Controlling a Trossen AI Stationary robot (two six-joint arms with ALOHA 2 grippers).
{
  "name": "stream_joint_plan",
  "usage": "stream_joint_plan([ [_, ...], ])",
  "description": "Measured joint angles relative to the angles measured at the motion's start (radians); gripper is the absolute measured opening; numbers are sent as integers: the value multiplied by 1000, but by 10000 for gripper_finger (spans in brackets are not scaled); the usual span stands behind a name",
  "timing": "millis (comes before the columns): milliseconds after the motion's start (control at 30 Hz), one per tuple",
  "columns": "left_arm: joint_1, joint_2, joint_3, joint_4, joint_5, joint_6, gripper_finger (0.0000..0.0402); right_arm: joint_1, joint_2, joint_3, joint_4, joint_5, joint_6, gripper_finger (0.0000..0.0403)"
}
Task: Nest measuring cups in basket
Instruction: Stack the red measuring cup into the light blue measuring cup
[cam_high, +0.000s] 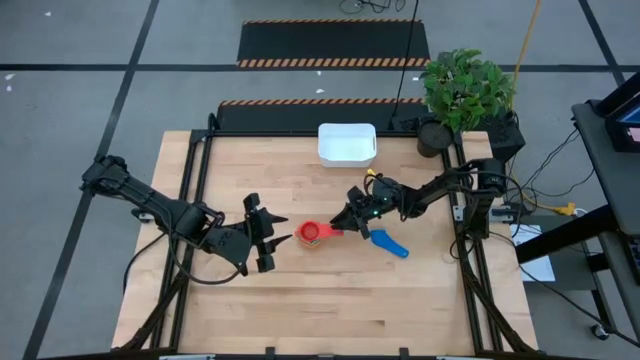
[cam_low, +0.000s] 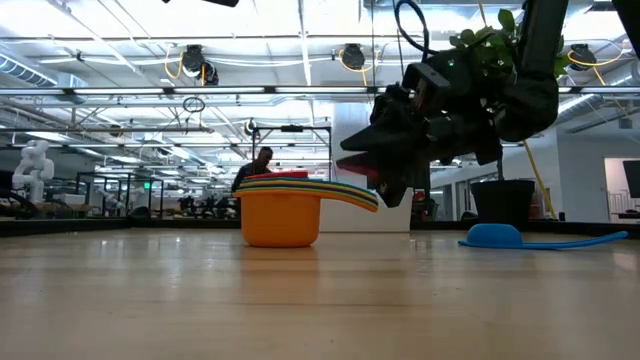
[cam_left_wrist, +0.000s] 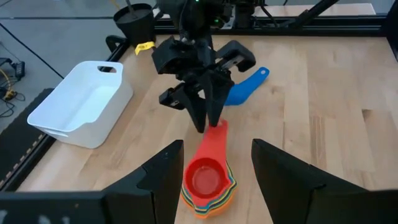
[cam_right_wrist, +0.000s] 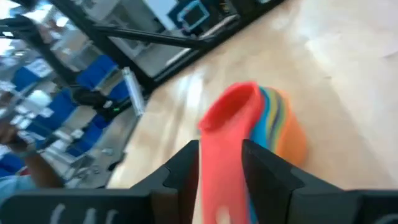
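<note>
A stack of nested measuring cups (cam_high: 312, 234) stands upright mid-table, orange outermost (cam_low: 280, 218), a red cup (cam_left_wrist: 205, 180) on top. The red cup's handle (cam_left_wrist: 215, 134) points toward my right gripper (cam_left_wrist: 208, 124), whose slightly parted fingers stand on either side of its free end. My left gripper (cam_high: 275, 240) waits open just left of the stack, above the table. A blue measuring cup (cam_high: 388, 243) lies on the table beside the right arm. The white basket (cam_high: 321, 145) stands at the far edge. My right gripper reaches nearly level from the table's right, its fingers (cam_right_wrist: 186, 168) along the red cup's handle (cam_right_wrist: 227, 137), which fills the gap between them. I cannot tell whether they touch it. The red cup sits in the stack.
A potted plant (cam_high: 465, 90) in a black pot (cam_left_wrist: 138, 18) stands on the table's far right corner. Bare wood lies between the stack and the basket (cam_left_wrist: 93, 124) and along the near side.
</note>
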Motion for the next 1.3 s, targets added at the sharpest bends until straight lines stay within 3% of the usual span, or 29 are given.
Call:
stream_joint_plan([
  [533, 0, 0, 0, 0, 0, -2, 191, 13, -52, 0, -78, 9, -122, 190],
  [600, 0, 0, 0, 0, 0, -2, 191, 42, -91, 7, -150, 56, -183, 207],
  [833, 0, 0, 0, 0, 0, -2, 191, 174, -226, 79, -516, 392, -486, 280],
  [1100, 0, 10, -1, 25, 1, 8, 191, 223, -239, 81, -569, 499, -505, 325],
  [1300, 4, 10, -1, 48, 1, 22, 191, 223, -234, 81, -597, 503, -511, 338],
])
